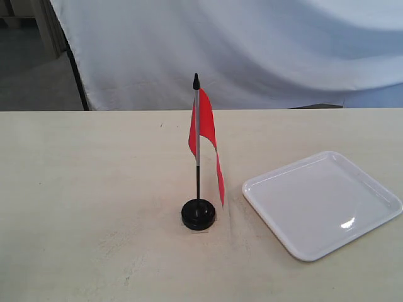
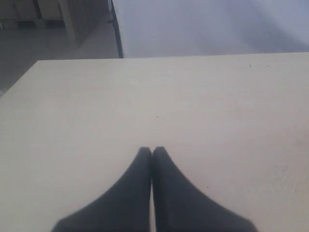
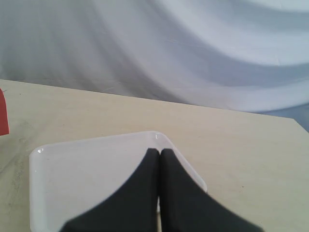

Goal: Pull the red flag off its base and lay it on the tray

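Note:
The red flag stands upright on its thin pole in the round black base near the middle of the table. To its right lies the white tray, with nothing on it. Neither arm shows in the exterior view. My left gripper is shut over bare tabletop, with nothing between its fingers. My right gripper is shut above the tray, also holding nothing. A sliver of the red flag shows at the edge of the right wrist view.
The pale wooden table runs across the whole exterior view. A white cloth backdrop hangs behind its far edge, with a dark stand leg at the back left.

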